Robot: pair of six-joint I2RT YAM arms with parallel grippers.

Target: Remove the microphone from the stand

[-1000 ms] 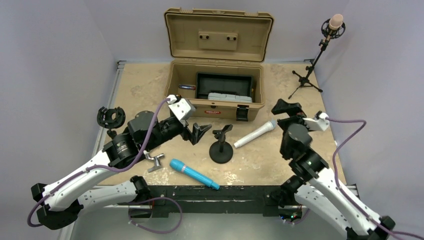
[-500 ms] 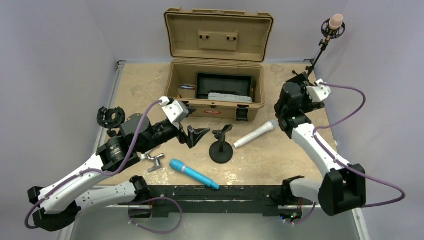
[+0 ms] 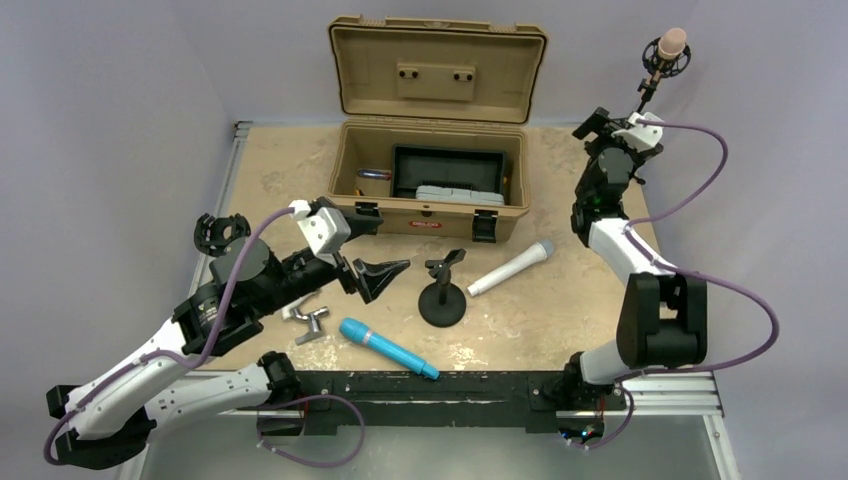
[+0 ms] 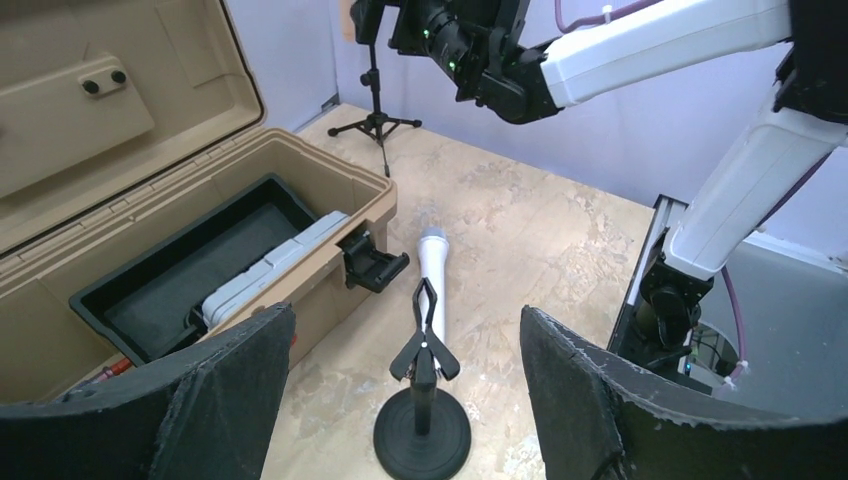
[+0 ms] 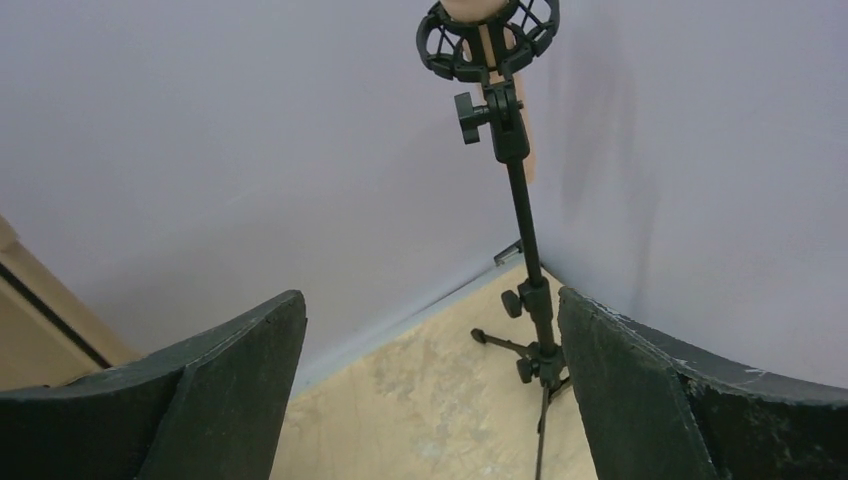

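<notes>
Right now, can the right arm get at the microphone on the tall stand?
Probably yes. The right gripper is open and faces the tall stand, with nothing between them. The microphone sits higher, at the stand's top, so the arm would need to rise.

My pads matt black, rough-edged. Stand matt black metal. Case tan plastic, smooth, matt. Table mottled, worn-looking.

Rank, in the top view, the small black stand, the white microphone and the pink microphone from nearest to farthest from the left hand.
1. Small black stand, just right of the left hand.
2. White microphone, farther right.
3. Pink microphone, far back-right corner.
</notes>
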